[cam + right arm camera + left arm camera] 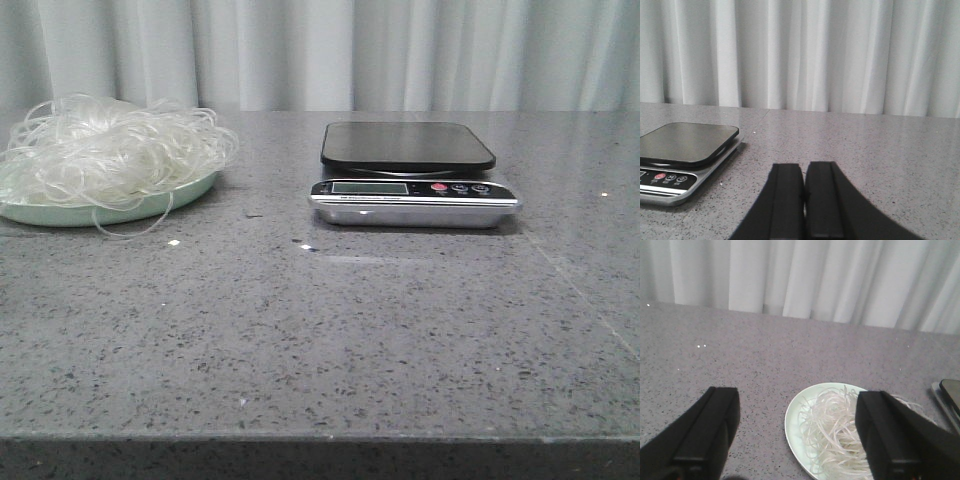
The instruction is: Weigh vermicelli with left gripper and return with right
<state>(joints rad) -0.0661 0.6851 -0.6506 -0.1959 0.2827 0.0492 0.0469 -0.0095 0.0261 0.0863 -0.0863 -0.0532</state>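
Ahead of the left tool point(797, 432), black fingers point(715, 420) spread wide apart and gripping nothing: loose tangle of thin translucent whitish vermicelli point(837, 432), heaped on a pale mint-green round plate point(792, 422). Partly hidden behind one finger, otherwise framed between the two. Seen from the front as a fluffy mound point(110, 150) as wide as the plate point(60, 213), stray loops spilling over the rim onto the speckled grey stone counter point(320, 330). Off to one side of the right tool point(804, 200), fingers pressed together and gripping nothing: silver digital kitchen scale with a black weighing platform point(682, 142), red button and display along its front edge, platform bare. Well apart from the plate on the same counter point(405, 150). Behind everything, pleated white curtain point(400, 50).
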